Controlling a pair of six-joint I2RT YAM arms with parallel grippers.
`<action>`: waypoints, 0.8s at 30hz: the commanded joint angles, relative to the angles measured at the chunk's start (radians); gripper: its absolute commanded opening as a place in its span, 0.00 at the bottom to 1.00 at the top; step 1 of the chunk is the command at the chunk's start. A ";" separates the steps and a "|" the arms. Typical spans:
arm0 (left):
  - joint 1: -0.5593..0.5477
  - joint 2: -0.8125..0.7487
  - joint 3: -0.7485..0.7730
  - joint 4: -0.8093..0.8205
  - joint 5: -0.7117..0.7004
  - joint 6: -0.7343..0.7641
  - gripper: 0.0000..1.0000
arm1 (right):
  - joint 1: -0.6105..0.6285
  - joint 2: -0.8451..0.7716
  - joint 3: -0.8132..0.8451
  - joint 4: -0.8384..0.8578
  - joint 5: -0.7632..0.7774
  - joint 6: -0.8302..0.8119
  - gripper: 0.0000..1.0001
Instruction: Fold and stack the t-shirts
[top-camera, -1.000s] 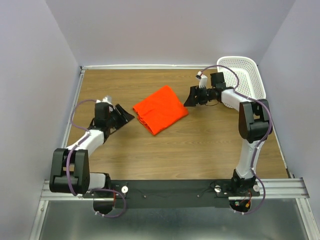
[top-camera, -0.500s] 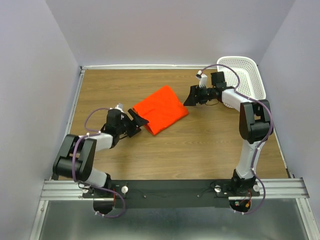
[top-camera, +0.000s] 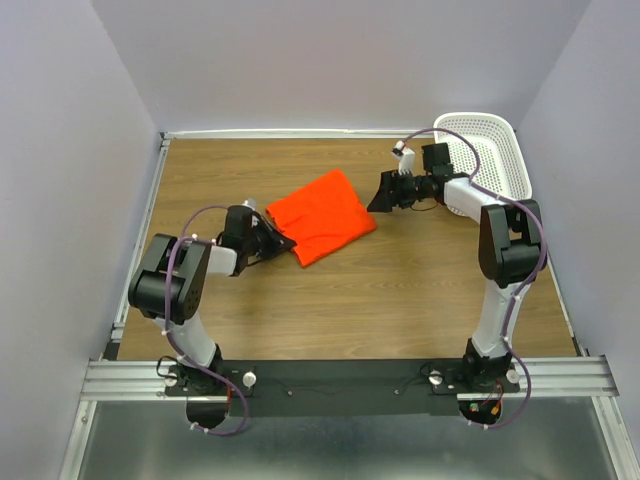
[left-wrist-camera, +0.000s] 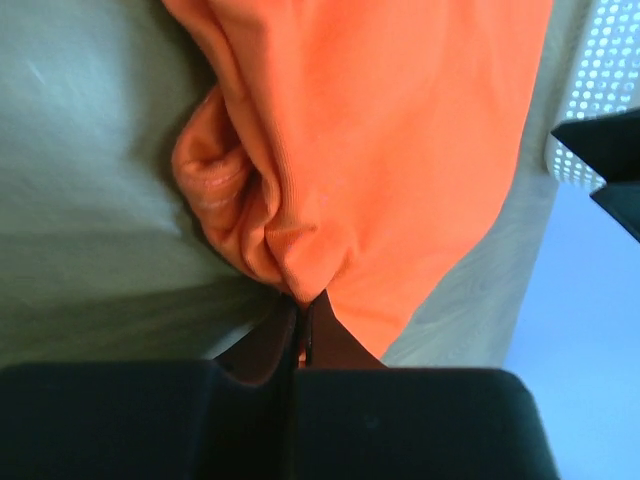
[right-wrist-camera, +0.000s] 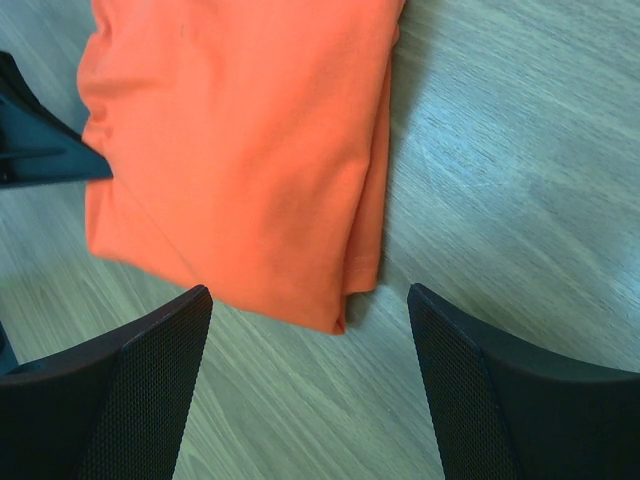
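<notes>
On our wooden worktop (top-camera: 400, 290), the white perforated basket (top-camera: 495, 150) stands at the far right corner. Near the middle, well apart from the basket, lies the orange t-shirt (top-camera: 325, 215), folded into a flat packet. Only its near-left corner is bunched up. Our left claw (top-camera: 276, 240) is clamped tight on that bunched corner, jaws pressed together over the cloth. Our right claw (top-camera: 383, 195) hangs just beside the shirt's far right edge, jaws spread wide and gripping nothing.
</notes>
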 joint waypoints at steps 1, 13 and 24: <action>0.073 0.019 0.058 -0.179 -0.052 0.155 0.00 | -0.004 -0.053 -0.014 -0.011 -0.019 -0.019 0.86; 0.427 0.160 0.566 -0.746 -0.107 0.589 0.00 | -0.005 -0.075 -0.012 -0.014 -0.041 -0.014 0.86; 0.587 0.479 1.034 -1.099 -0.448 0.747 0.00 | -0.005 -0.081 -0.012 -0.017 -0.054 -0.011 0.86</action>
